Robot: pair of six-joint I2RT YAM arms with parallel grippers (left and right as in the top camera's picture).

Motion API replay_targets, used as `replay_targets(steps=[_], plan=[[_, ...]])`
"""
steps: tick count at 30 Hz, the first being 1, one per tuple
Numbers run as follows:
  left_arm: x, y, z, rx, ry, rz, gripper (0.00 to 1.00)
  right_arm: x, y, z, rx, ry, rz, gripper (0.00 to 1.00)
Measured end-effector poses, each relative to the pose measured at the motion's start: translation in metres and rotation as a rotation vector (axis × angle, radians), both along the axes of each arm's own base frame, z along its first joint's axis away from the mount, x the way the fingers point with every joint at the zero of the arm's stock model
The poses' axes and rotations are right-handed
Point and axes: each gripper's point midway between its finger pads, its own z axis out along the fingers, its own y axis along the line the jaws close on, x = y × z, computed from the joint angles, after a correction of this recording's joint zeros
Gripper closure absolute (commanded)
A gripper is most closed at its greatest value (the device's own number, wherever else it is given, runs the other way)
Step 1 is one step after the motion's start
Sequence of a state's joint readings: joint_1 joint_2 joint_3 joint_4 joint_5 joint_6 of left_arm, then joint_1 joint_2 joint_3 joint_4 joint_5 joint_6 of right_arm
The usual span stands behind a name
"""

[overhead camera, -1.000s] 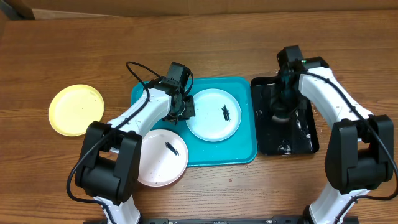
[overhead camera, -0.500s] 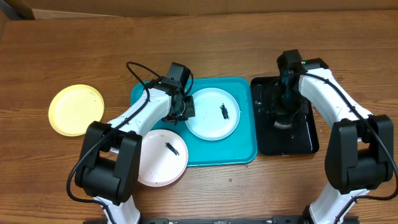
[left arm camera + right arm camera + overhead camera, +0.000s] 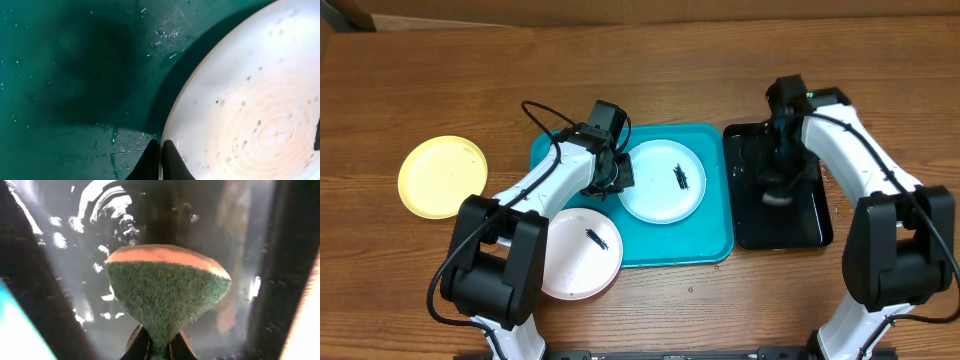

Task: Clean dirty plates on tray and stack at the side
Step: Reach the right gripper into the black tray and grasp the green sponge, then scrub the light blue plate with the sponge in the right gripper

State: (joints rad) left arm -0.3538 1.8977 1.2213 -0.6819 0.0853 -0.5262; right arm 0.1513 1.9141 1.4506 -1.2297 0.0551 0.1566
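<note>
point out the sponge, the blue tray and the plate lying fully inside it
sponge [image 3: 167,300], right wrist view, on its green scrubbing face
tray [image 3: 712,238], overhead view, on its bare floor right of the plate
plate [image 3: 660,186], overhead view, near its centre

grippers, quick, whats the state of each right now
left gripper: closed, pinching the rim of the plate in the tray
right gripper: closed, holding the green scrub sponge

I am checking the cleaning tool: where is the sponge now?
The sponge is pinched in the right gripper, over the black tray on the right of the overhead view, beside the blue tray.
</note>
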Motion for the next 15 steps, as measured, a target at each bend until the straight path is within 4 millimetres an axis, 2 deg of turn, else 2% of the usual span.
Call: replay_targets(steps=[3, 7, 12, 15], plan=[[0.0, 0.0, 0.0, -0.004, 0.002, 0.023, 0.96, 0.02, 0.007, 0.031, 0.033, -0.061, -0.001, 0.96], [0.0, 0.0, 0.0, -0.007, 0.005, 0.038, 0.96, 0.049, 0.032, 0.068, 0.168, -0.168, 0.014, 0.96], [0.0, -0.001, 0.0, -0.014, 0.009, 0.047, 0.96, 0.052, 0.08, 0.084, 0.379, -0.194, 0.086, 0.96], [0.0, -0.001, 0.0, -0.016, 0.009, 0.047, 0.96, 0.05, 0.106, 0.088, 0.441, -0.203, 0.144, 0.96]])
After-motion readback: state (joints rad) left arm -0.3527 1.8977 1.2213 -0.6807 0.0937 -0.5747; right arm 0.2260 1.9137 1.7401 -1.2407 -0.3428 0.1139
